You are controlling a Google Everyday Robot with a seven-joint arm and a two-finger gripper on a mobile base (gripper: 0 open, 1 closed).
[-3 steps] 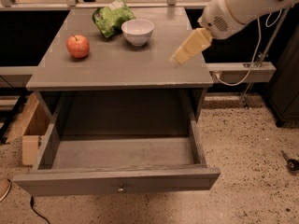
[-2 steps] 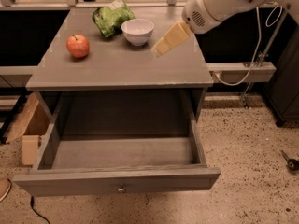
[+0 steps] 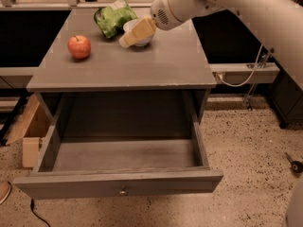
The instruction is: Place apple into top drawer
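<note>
Apple sits upright, stem up, on the left side of the grey cabinet top, with nothing touching it. It is well apart from the robot's gripper, which hangs in front of a white bowl toward the back of the surface. Whether the gripper is clenched or released cannot be told. A green bag lies just beside the bowl. Below, the top drawer stands pulled out, with a small round knob on its front panel.

Arm extends in from upper right, end effector angled down-left.
</note>
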